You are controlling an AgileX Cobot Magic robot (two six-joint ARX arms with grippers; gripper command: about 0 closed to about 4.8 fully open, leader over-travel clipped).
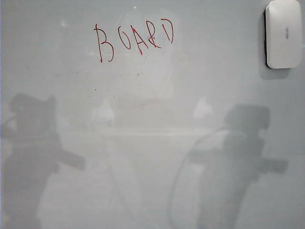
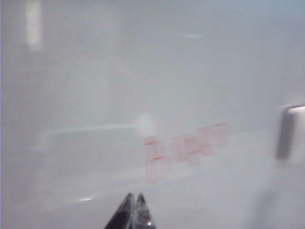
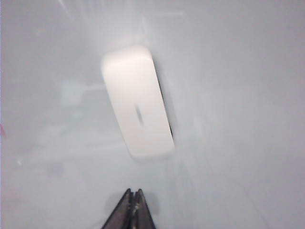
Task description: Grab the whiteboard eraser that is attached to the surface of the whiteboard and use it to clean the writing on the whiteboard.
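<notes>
Now my right gripper [image 3: 135, 192], fingers pressed together and empty, is still some way from the whiteboard eraser [image 3: 137, 102] stuck on the whiteboard [image 3: 238, 119]; my left gripper [image 2: 135, 196], likewise closed, faces the writing [image 2: 186, 149].

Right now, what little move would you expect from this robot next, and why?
Probably the right gripper opens its jaws and eases toward the whiteboard eraser. Both it and the left gripper are shut and hold nothing, the eraser sits untouched on the whiteboard, right of the writing, and it lies straight ahead in the right wrist view.
</notes>
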